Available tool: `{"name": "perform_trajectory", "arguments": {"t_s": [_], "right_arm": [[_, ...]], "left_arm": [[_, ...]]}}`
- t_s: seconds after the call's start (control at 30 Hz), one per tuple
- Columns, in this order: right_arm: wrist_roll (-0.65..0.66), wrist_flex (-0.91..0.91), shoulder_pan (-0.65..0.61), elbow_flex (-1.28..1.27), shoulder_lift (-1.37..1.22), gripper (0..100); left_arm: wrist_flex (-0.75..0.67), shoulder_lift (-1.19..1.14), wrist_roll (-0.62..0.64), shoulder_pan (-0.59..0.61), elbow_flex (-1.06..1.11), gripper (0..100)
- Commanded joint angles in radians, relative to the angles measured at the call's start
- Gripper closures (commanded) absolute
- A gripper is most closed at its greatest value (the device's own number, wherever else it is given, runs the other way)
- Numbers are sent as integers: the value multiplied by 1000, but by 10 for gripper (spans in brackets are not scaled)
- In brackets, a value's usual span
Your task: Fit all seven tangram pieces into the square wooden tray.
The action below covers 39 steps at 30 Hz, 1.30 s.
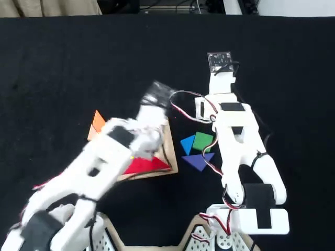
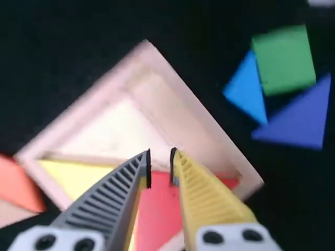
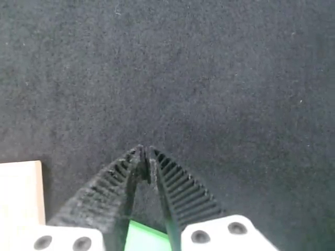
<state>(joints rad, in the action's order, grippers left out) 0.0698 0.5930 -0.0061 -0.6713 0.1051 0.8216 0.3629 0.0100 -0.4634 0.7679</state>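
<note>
– Orange piece (image 1: 97, 121), where?
– Just left of the tray (image 2: 199, 117). My left gripper (image 2: 160, 167) hangs over red (image 1: 144, 166) and yellow (image 2: 73, 175) inside it, fingers narrowly parted.
– And rightward?
– Blue (image 1: 187, 145), green (image 1: 202, 141), purple (image 1: 198, 161) on the cloth (image 1: 63, 68); right gripper (image 3: 145, 163) pressed together, farther off.

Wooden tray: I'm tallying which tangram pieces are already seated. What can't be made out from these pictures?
High view: the blurred left arm covers most of the wooden tray, hiding what lies beside the red piece.
Left wrist view: the left hand hides where the yellow piece meets the red piece; the picture edge cuts off the orange piece.
Right wrist view: the right hand hides most of the green square.
</note>
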Motion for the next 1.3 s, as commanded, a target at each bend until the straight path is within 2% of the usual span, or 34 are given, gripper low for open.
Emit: {"name": "perform_trajectory", "arguments": {"t_s": [0.0,0.17,0.33,0.53,0.8,0.97,1.17,1.27], "right_arm": [[-2,-20,18,10,30,987],[-2,-20,12,10,31,987],[-2,-20,12,5,30,987],[-2,-20,12,2,28,987],[-2,-20,14,1,28,987],[-2,-20,14,1,28,987],[0,-20,14,1,28,987],[0,-20,14,1,28,987]], "left_arm": [[0,201,3,205,10,905],[0,430,2,453,154,905],[2,471,-12,492,228,865],[-46,315,-9,496,165,855],[-41,-32,-9,499,-35,855],[-46,-126,-9,501,-113,855],[-43,-224,-25,605,-185,854],[-41,-273,-103,653,-206,854]]}}
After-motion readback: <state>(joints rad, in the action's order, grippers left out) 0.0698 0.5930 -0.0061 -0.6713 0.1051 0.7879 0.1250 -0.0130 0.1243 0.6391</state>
